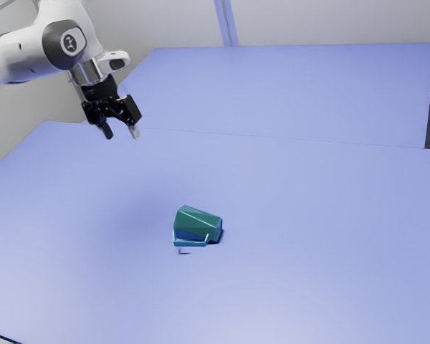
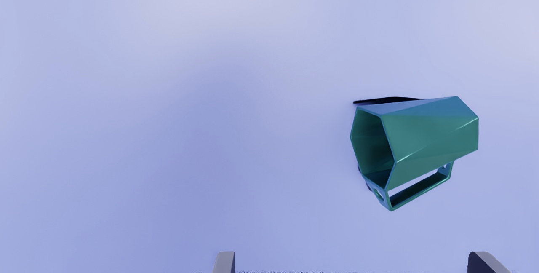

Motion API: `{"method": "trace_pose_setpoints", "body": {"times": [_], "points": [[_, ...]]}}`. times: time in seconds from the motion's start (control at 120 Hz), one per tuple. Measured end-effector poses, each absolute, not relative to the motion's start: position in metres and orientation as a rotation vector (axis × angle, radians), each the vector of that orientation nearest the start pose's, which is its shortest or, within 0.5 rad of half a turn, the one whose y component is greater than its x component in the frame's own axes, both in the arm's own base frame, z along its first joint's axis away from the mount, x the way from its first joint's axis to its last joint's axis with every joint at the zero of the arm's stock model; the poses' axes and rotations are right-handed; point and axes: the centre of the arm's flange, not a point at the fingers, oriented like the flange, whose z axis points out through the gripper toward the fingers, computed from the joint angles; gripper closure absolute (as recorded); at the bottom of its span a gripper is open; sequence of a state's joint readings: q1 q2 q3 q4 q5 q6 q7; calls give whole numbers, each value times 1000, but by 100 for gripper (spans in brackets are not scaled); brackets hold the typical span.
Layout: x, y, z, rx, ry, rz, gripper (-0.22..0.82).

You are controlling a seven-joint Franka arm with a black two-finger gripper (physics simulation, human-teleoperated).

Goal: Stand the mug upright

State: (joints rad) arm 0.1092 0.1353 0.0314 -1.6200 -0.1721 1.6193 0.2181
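A faceted teal-green mug point(image 1: 197, 223) lies tipped on the smooth blue desk point(image 1: 315, 251), just below the exterior frame's centre. Upper left, the black two-finger tool point(image 1: 121, 133) hangs spread and empty. Approach seems in hand; next, align and descend to grasp.

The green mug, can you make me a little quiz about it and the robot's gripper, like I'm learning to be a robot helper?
1. True or false: the mug is lying on its side on the table.
2. Pick one. What is the gripper doing?
a) Squeezing the mug
b) Hanging open above the table, away from the mug
c) Lying down on the table
3. Fill in the missing word: the mug has a ____ on its side, for people to hold.

Key: 1 true; 2 b; 3 handle
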Motion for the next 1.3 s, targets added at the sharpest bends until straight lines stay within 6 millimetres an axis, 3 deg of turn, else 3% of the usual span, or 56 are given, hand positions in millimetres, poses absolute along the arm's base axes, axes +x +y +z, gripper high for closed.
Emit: {"method": "trace_pose_setpoints", "body": {"times": [0.108,0.258,0.467,0.617,0.742,0.95,1.3], "points": [[571,67,509,-3442,16,222,0],[544,72,456,-3588,-132,264,0],[531,63,400,-3719,-231,198,0],[524,54,371,-3781,-247,152,0],[525,50,357,-3845,-263,60,0],[521,37,317,-3928,-242,50,0],[526,5,299,-4022,-90,-22,1]]}}
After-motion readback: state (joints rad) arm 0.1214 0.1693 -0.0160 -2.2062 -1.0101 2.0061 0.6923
